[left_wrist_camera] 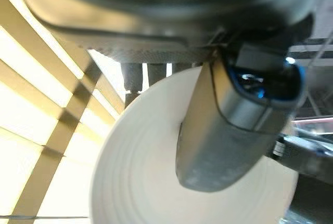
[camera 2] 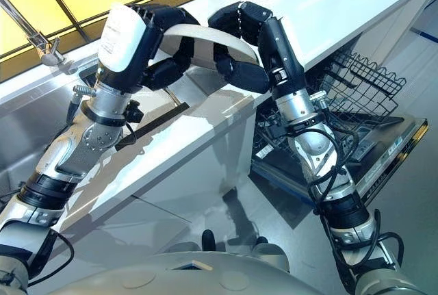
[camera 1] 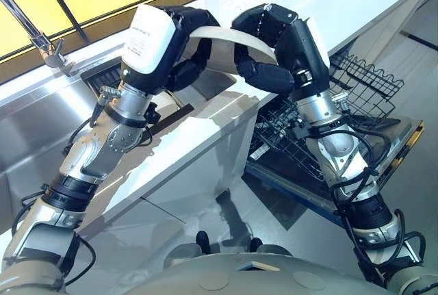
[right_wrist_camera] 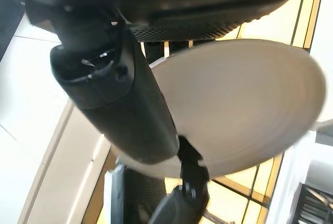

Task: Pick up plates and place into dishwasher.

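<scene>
Plainly mid-transfer: white plate [camera 1: 229,47] held in the air above the counter [camera 1: 205,141], hands at 2 sides at once. Left hand [camera 1: 179,47] curled round the near rim, thumb laid across the plate's face in the left wrist view [left_wrist_camera: 223,130]; right hand [camera 1: 274,45] still closing on the opposite rim, thumb pressed over the plate [right_wrist_camera: 130,115] in its own wrist view. Probably a shared grip forming so the plate can pass from the sink [camera 1: 48,124] side toward the right arm, nearer the target. Open dishwasher [camera 1: 390,151] below and to the right, door dropped flat, wire rack [camera 1: 356,83] pulled out and seemingly bare where visible. Plate well apart from the rack, so placement not yet begun.

Hard to make out: fingers behind the plate mostly hidden by it in both wrist views, so contact on the underside only inferred. Lower rack partly screened by the right forearm; other dishes there cannot be ruled out. Faucet [camera 1: 41,42] cut off at the frame edge, sink basin largely covered by the left arm.
</scene>
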